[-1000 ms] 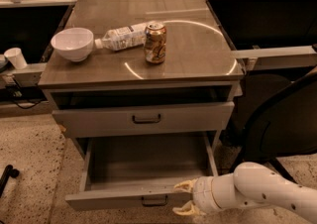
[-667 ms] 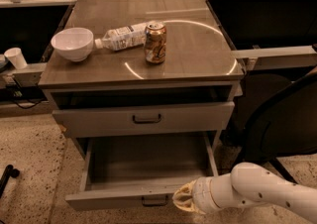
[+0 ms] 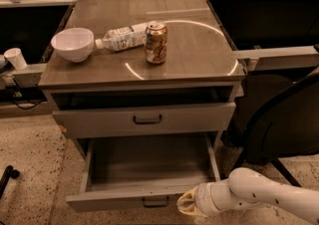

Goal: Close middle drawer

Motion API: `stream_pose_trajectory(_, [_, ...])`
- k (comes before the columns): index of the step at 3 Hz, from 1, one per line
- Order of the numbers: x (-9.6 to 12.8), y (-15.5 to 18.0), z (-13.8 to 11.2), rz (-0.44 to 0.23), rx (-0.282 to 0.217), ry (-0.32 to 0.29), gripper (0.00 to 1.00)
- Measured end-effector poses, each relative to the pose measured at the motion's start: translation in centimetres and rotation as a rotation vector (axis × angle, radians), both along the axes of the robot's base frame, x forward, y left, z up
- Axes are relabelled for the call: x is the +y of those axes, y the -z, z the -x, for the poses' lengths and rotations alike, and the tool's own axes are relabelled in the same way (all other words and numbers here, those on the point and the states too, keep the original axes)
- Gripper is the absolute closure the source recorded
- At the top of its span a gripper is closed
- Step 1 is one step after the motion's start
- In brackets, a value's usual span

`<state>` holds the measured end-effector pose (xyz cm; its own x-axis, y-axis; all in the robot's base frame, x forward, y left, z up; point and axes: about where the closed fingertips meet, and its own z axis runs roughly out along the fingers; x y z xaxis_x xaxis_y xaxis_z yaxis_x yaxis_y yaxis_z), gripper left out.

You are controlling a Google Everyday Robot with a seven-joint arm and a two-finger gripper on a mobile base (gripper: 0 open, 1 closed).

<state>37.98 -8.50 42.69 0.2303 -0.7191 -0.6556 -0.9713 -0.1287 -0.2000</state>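
The middle drawer (image 3: pixel 149 169) is pulled far out and shows an empty grey inside. Its low front (image 3: pixel 124 201) with a small dark pull handle (image 3: pixel 155 201) is at the bottom of the camera view. My gripper (image 3: pixel 188 204), on a white arm coming in from the lower right, is at the right part of that front, just right of the handle. Its yellowish fingers are together and hold nothing. Above it, the taller-fronted drawer (image 3: pixel 144 119) is nearly shut. The lowest drawer is out of view.
On the cabinet top (image 3: pixel 199 55) stand a white bowl (image 3: pixel 73 44), a plastic bottle (image 3: pixel 123 37) lying on its side and a can (image 3: pixel 156 43). A dark chair (image 3: pixel 284 129) is to the right. A white cup (image 3: pixel 16 58) sits at the left.
My gripper's fingers were spread apart and have come together. The gripper has moved down. The drawer has not visibly moved.
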Motion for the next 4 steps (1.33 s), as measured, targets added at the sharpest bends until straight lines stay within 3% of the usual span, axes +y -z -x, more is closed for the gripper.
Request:
stream_pose_trajectory(2, [-0.8,4.0,-0.2,-0.033,0.047,0.057,1.0])
stream_pose_trajectory(3, [-0.4,4.9,-1.3,-0.129,0.062,0.171,0.83])
stream_pose_trajectory(4, [-0.4,4.8,-1.3,-0.132,0.064,0.175,0.6])
